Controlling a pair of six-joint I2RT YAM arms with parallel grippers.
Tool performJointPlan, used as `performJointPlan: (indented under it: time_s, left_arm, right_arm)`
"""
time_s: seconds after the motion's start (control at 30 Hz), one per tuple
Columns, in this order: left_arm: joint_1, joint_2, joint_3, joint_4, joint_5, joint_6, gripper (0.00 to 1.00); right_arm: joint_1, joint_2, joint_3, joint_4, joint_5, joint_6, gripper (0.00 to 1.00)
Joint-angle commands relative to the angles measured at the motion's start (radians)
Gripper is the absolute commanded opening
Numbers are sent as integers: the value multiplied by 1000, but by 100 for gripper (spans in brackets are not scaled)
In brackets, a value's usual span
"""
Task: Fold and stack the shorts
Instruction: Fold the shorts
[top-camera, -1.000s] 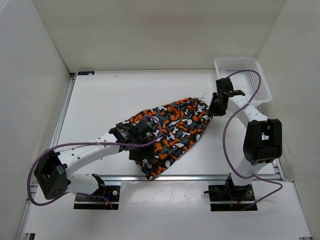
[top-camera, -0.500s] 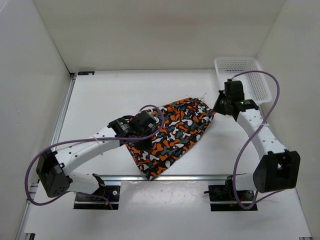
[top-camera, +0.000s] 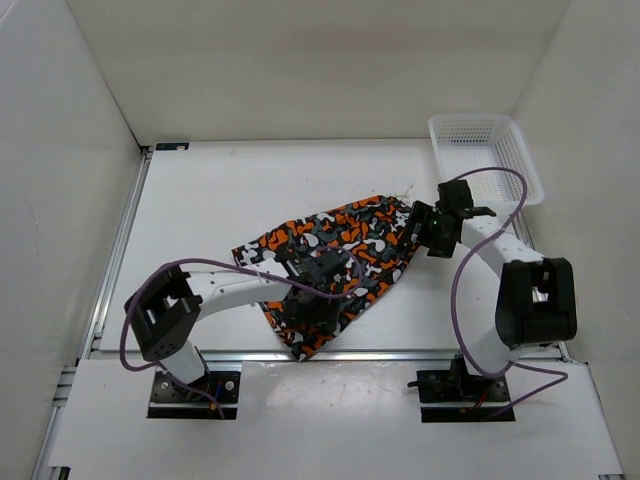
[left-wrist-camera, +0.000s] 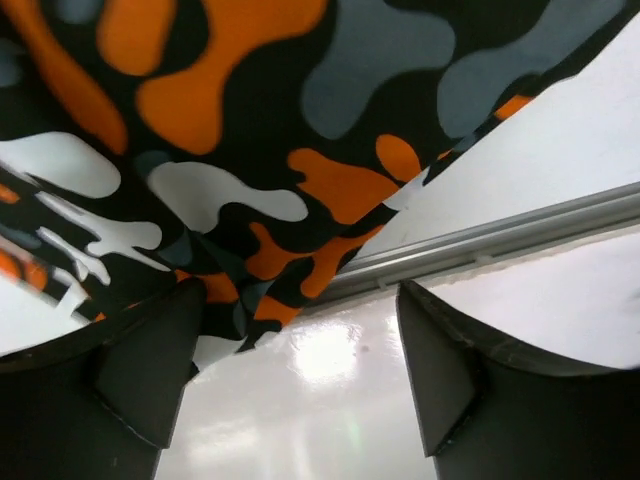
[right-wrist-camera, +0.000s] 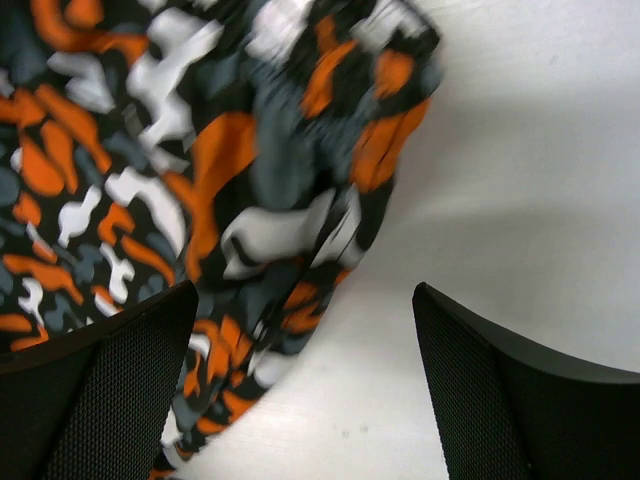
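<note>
Left arm (top-camera: 225, 290), right arm (top-camera: 490, 238): white links, black joints, purple cable (top-camera: 453, 285) each. Left gripper (left-wrist-camera: 300, 380), right gripper (right-wrist-camera: 305, 390) black, right fingers (right-wrist-camera: 110, 400) mesh-textured.

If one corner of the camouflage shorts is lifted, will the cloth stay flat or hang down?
Probably floppy: the shorts lie in soft wrinkles, so a lifted corner would likely drape. They look thin and flat on the table, so they are probably light and would slide, not roll.

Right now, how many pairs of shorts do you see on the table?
1. The camouflage shorts lie near the middle of the table, reaching toward its near edge. Whether a second pair is hidden under them cannot be told.
</note>
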Motion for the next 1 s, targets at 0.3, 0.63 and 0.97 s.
performJointPlan:
  time_s: [0.3, 0.63, 0.97]
  left_arm:
    - [-32, 77, -26, 51, 60, 30, 10]
    - [45, 77, -36, 41, 30, 105, 10]
    - [445, 11, 144, -104, -174, 335, 10]
  right_arm:
    - [-35, 268, 63, 214, -162, 62, 57]
    - [-12, 167, -103, 286, -142, 255, 1]
    - [417, 78, -193, 295, 106, 611, 62]
